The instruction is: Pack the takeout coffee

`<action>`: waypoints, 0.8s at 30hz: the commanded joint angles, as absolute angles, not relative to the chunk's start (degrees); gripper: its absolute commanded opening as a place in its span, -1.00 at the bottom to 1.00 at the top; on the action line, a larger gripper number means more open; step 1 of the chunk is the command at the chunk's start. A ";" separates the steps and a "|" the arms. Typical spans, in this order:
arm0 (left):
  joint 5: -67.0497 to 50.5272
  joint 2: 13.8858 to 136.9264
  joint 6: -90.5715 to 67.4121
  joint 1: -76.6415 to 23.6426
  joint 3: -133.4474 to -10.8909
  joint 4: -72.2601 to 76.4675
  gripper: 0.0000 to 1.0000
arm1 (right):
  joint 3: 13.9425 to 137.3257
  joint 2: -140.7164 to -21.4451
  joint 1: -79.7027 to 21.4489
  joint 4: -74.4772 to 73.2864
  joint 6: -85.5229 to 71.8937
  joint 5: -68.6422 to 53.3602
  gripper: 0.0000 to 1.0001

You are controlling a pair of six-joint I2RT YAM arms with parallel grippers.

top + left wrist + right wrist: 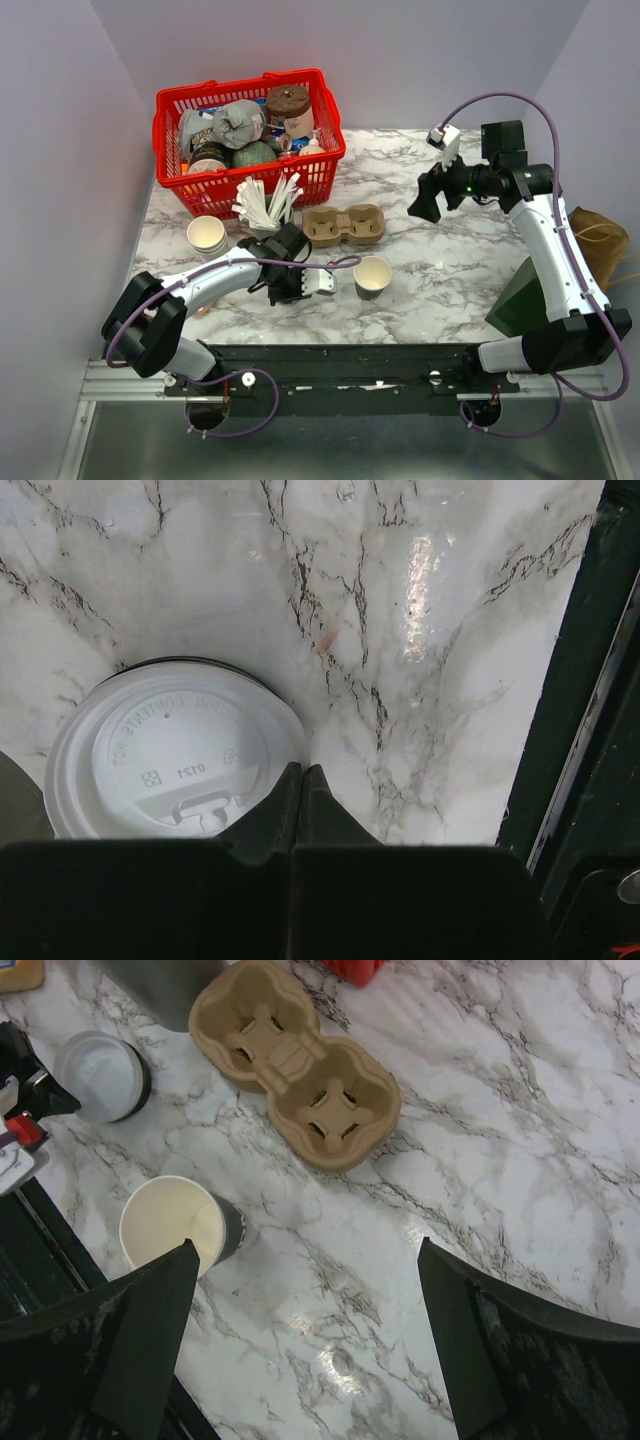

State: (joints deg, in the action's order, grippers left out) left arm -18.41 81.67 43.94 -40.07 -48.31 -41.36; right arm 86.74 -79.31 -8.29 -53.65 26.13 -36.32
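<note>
The takeout coffee's round white lid lies loose on the marble table; the right wrist view shows it too (pixel 100 1075). My left gripper (pixel 303 770) is shut, its fingertips pressed together with nothing between them, right at the lid's right edge. From above, the left gripper (pixel 298 288) covers the lid. My right gripper (pixel 307 1250) hangs open high over the table at the right (pixel 428 205), holding nothing.
An open lidless paper cup (pixel 372 275) stands just right of the left gripper. A brown cup carrier (pixel 345 225), white stirrers (pixel 265 205) and stacked cups (pixel 207 235) lie behind. A red basket (pixel 250 140) sits far left; a paper bag (pixel 600 240) at the right edge.
</note>
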 commanded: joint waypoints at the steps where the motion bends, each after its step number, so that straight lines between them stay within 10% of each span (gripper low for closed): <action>1: -18.72 81.12 43.68 -39.99 -50.45 -43.32 -1.00 | 87.10 -79.54 -8.61 -52.91 25.66 -35.68 1.00; 24: -29.79 76.39 42.28 -35.33 -57.38 -52.82 -1.00 | 88.24 -80.86 -9.40 -52.21 24.70 -36.47 1.00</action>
